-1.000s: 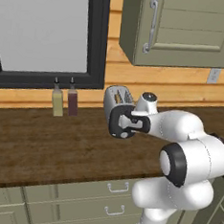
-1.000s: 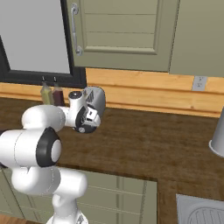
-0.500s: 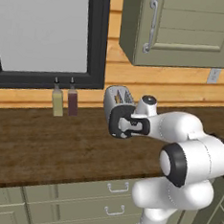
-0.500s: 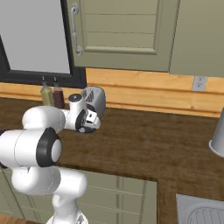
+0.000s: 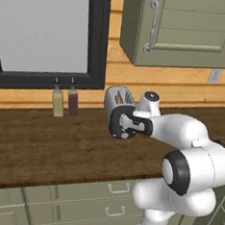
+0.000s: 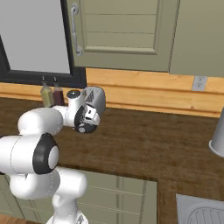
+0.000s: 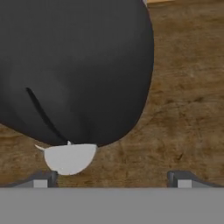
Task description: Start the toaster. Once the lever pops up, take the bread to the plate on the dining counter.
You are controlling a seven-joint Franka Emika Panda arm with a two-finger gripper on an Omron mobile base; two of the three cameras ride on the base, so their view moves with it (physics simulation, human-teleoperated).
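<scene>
The silver toaster (image 5: 115, 96) (image 6: 97, 99) stands at the back of the dark wood countertop (image 5: 44, 147), with tan bread (image 5: 121, 94) showing in its top slots. My gripper (image 5: 119, 124) (image 6: 87, 119) is close up to the toaster's black end panel (image 7: 74, 65). Up close, a thin slot curves down that panel to the grey-white lever (image 7: 70, 158), which sits just above and between my fingertips. The gripper (image 7: 111, 180) is open, its tips far apart and holding nothing. The plate and the dining counter are out of view.
Two small bottles (image 5: 58, 103) (image 5: 73, 103) stand left of the toaster under a black-framed window (image 5: 44, 31). A wall cabinet (image 5: 179, 28) hangs above. At the right are a grey metal vessel (image 6: 217, 135) and a sink corner (image 6: 201, 211). Drawers (image 5: 110, 211) lie below the countertop.
The hand has drawn back slightly from the toaster's end panel. The toaster and the bottles have stayed put.
</scene>
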